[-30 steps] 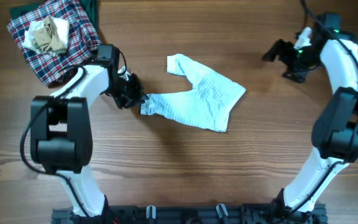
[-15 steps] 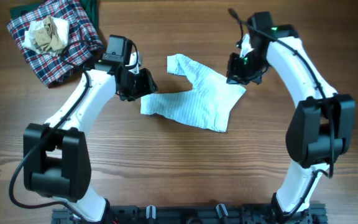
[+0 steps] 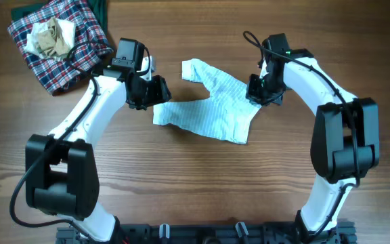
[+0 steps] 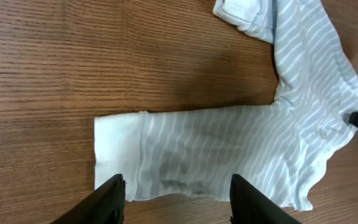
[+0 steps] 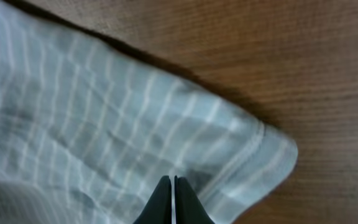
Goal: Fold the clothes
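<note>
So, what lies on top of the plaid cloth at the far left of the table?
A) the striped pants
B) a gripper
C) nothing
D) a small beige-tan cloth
D: the crumpled beige-tan cloth sits on the plaid cloth, while the striped pants lie well apart from it.

The pants [image 3: 215, 108] lie in the middle of the table [image 3: 181, 196], with one leg pointing far-left and the other pointing left. The left gripper [image 3: 154, 91] sits over the end of the left-pointing leg, and the right gripper [image 3: 261, 91] is at the right edge of the pants. The plaid cloth [image 3: 80, 51] lies in the far-left corner, well apart from the pants, with the small crumpled cloth [image 3: 49, 37] on top of it and a darker cloth [image 3: 100, 10] partly under its far side.
</note>
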{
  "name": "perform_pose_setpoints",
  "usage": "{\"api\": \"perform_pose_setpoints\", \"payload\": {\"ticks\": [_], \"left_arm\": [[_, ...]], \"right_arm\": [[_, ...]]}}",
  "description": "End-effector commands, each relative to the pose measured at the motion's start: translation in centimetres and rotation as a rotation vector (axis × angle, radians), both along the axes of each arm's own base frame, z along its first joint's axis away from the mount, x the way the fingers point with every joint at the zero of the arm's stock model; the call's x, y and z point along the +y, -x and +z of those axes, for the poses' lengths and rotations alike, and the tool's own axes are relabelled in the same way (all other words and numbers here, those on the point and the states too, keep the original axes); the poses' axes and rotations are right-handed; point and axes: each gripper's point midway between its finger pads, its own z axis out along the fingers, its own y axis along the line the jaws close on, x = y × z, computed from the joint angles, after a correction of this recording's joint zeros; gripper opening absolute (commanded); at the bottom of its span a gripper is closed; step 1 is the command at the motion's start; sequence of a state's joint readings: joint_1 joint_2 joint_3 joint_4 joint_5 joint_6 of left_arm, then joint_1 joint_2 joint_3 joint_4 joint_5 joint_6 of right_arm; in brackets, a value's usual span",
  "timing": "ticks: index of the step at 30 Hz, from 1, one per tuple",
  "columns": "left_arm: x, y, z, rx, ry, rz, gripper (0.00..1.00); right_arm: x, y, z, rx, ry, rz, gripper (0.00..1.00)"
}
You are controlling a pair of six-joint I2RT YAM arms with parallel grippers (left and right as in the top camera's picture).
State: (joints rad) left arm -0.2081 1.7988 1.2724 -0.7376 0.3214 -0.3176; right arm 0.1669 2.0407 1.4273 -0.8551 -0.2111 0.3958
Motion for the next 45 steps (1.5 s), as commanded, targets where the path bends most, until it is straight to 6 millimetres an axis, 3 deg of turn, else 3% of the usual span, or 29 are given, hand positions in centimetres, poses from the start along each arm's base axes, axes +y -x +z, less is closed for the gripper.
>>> {"api": "perform_pose_setpoints", "payload": {"ticks": [1, 9, 17, 29, 36, 42, 45], "left_arm": [[0.1, 0.2, 0.1, -0.010, -0.013, -0.022, 0.55], [0.0, 0.2, 0.1, -0.010, -0.013, -0.021, 0.57], [0.1, 0.2, 0.1, -0.010, -0.013, -0.021, 0.57], [0.0, 0.0, 0.2, -0.020, -0.011, -0.021, 0.58], [-0.1, -0.6, 0.4, -0.045, -0.006, -0.021, 0.60], [-0.1, -0.7, 0.4, -0.051, -0.006, -0.021, 0.62], [-0.1, -0.8, 0.5, -0.054, -0.005, -0.021, 0.63]], "right_arm": [[-0.5, -0.1, -0.1, -0.028, 0.020, 0.004, 0.04], [-1.7, -0.6, -0.5, -0.043, 0.086, -0.015, 0.04], [-2.2, -0.8, -2.9, -0.017, 0.106, -0.023, 0.04], [-7.0, -4.8, -2.5, -0.166, 0.143, -0.037, 0.05], [-7.9, -7.5, -1.7, -0.287, 0.178, 0.012, 0.07], [-11.1, -7.5, -1.6, -0.282, 0.302, -0.071, 0.04], [-12.3, -7.1, -1.8, -0.260, 0.282, -0.122, 0.04]]}}
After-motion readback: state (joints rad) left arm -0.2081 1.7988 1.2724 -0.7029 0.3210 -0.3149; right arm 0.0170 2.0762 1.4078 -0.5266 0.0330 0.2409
